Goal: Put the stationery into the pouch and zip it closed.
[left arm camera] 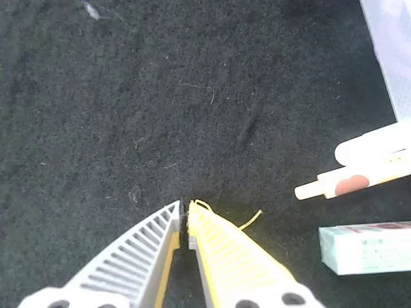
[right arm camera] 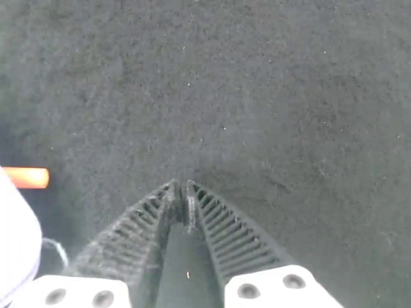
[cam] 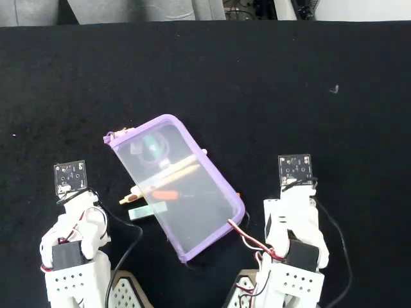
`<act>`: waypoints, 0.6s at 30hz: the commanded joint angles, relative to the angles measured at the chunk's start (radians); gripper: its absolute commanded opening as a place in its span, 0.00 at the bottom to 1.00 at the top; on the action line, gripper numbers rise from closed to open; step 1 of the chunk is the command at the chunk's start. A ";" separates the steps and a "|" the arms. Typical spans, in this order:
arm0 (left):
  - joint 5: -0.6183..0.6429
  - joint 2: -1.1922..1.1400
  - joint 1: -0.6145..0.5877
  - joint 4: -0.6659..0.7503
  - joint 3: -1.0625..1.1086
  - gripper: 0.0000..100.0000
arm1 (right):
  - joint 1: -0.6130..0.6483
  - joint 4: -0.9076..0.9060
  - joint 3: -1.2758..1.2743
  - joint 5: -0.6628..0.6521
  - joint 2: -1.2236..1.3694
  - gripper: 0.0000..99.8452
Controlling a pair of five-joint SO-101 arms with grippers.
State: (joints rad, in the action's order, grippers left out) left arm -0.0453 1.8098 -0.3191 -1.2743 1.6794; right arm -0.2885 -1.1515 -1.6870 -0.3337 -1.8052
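Note:
A clear pouch with a purple zip border lies tilted in the middle of the black table, and several stationery items show through it. Pens and a pale green eraser poke out past the pouch's left edge; in the left wrist view the pens and eraser lie off to one side of my left gripper, which is shut and holds nothing. My right gripper is shut over bare cloth, with an orange tip and the pouch corner beside it.
Both arms rest folded at the table's near edge, the left arm and the right arm either side of the pouch. Black cloth stretches far behind the pouch.

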 commanded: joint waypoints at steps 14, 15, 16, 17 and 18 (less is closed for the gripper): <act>-0.005 0.003 -0.004 0.018 0.021 0.03 | -0.017 -0.017 0.004 -0.091 -0.087 0.02; -0.005 0.003 -0.004 0.018 0.021 0.03 | -0.017 -0.032 0.004 -0.106 -0.088 0.02; -0.005 0.003 -0.004 0.018 0.021 0.03 | -0.017 -0.041 0.004 -0.117 -0.088 0.02; -0.005 0.003 -0.004 0.018 0.021 0.03 | -0.017 -0.044 0.004 -0.123 -0.088 0.02; -0.005 0.003 -0.004 0.018 0.021 0.03 | -0.018 -0.048 0.004 -0.124 -0.088 0.02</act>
State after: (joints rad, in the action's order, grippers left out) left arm -0.0453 1.8098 -0.3191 -1.2743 1.6794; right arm -0.2885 -1.1792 -1.6870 -0.4242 -1.8052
